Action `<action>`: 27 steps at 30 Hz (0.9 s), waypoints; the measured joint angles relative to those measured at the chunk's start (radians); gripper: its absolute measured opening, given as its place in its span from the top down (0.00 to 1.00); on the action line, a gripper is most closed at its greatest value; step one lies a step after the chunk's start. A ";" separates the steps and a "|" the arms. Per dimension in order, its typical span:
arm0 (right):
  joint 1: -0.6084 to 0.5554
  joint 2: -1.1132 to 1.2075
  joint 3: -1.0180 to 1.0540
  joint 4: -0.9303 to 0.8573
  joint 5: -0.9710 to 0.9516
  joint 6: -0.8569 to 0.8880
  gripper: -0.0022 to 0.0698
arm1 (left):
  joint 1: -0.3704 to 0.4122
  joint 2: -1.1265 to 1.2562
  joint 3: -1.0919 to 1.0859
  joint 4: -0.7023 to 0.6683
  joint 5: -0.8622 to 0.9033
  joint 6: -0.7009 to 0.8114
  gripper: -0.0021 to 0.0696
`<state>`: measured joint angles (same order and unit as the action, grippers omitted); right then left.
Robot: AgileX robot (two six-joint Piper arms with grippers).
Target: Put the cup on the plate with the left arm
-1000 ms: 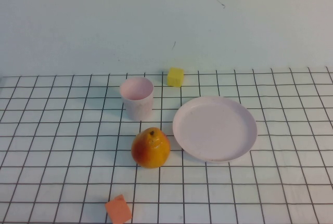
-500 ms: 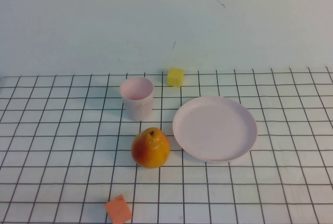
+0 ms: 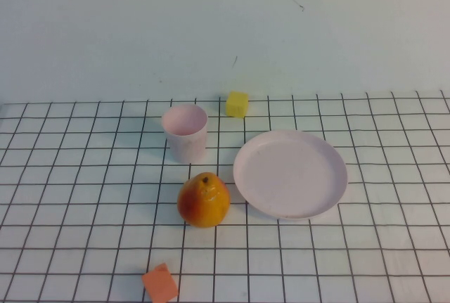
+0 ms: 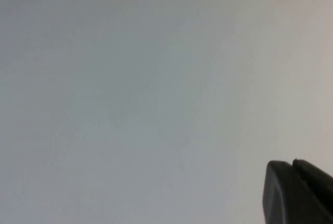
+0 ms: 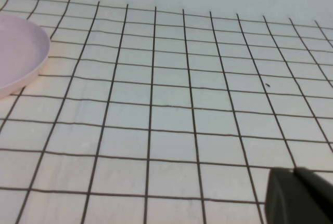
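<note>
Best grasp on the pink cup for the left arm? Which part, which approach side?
Probably the upper wall of the cup, fingers straddling it just below the rim, coming from the robot's left. It stands upright, mouth up, no handle. The pear sits in front, the plate to the right. The left gripper and right gripper show only a tip each, away from the cup.

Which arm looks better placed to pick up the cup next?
Left, tentatively. The cup stands left of the plate on the robot's left side. Neither arm shows from above; the left pincer faces blank wall, the right pincer grid beyond the plate.
</note>
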<state>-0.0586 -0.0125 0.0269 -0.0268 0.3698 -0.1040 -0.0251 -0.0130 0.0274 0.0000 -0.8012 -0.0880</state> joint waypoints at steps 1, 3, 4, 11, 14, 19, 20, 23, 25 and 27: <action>0.000 0.000 0.000 0.000 0.000 0.000 0.97 | 0.000 -0.002 0.000 -0.019 -0.009 -0.005 0.97; 0.000 0.000 0.000 0.000 0.000 0.000 0.97 | 0.000 -0.002 0.000 -0.049 0.014 -0.008 0.97; 0.000 0.000 0.000 0.000 0.000 0.000 0.97 | 0.000 -0.004 -0.008 -0.059 0.060 -0.008 0.97; 0.000 0.000 0.000 0.000 0.000 0.000 0.97 | 0.000 0.008 -0.236 -0.055 0.619 -0.008 0.97; 0.000 0.000 0.000 0.000 0.000 0.000 0.97 | 0.000 0.070 -0.340 -0.053 0.758 -0.010 0.97; 0.000 0.000 0.000 0.000 0.000 0.000 0.97 | 0.000 0.263 -0.510 -0.053 1.036 -0.007 0.97; 0.000 0.000 0.000 0.000 0.000 0.000 0.97 | 0.000 0.313 -0.540 -0.053 1.080 -0.002 0.97; 0.000 0.000 0.000 0.000 0.000 0.000 0.97 | 0.000 0.450 -0.644 -0.057 1.195 0.033 0.97; 0.000 0.000 0.000 0.000 0.000 0.000 0.97 | 0.000 0.545 -0.704 -0.083 1.226 0.072 0.97; 0.000 0.000 0.000 0.000 0.000 0.000 0.97 | 0.000 0.616 -0.755 -0.125 1.245 0.113 0.97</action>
<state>-0.0586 -0.0125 0.0269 -0.0268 0.3698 -0.1040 -0.0251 0.6027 -0.7281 -0.1246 0.4435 0.0251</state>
